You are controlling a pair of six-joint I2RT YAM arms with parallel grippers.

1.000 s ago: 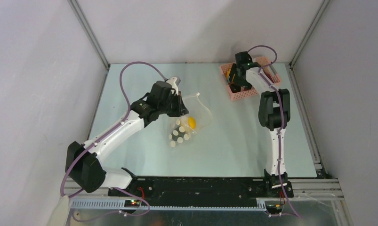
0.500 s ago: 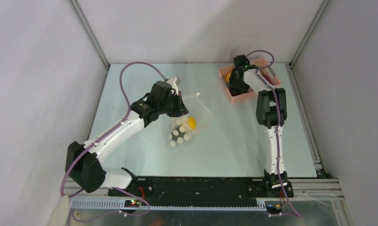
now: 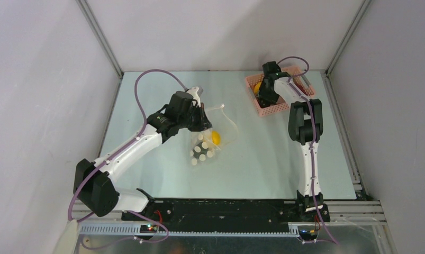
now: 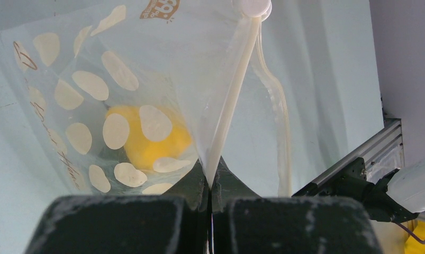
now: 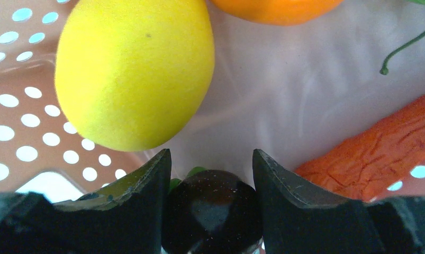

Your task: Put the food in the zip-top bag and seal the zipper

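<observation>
My left gripper point(image 3: 202, 119) point(image 4: 211, 177) is shut on the whitish zipper point(image 4: 232, 100) strip of the clear dotted zip-top bag point(image 3: 206, 143) point(image 4: 93, 95) and holds its mouth up. A yellow fruit point(image 3: 215, 137) point(image 4: 146, 140) lies inside the bag. My right gripper point(image 3: 262, 95) point(image 5: 212, 159) is down in the pink basket point(image 3: 276, 108), its jaws closed around a near-black glossy eggplant point(image 5: 213, 211). A yellow lemon-like fruit point(image 5: 133, 69), an orange fruit point(image 5: 273, 8) and an orange carrot point(image 5: 369, 153) lie beside it.
The pink lattice basket sits at the table's point(image 3: 263, 159) back right corner. Grey walls enclose the table on three sides. A metal rail point(image 4: 358, 164) shows at the edge of the left wrist view.
My right gripper has shifted a little left and lower inside the basket. The left arm and the bag have not moved.
</observation>
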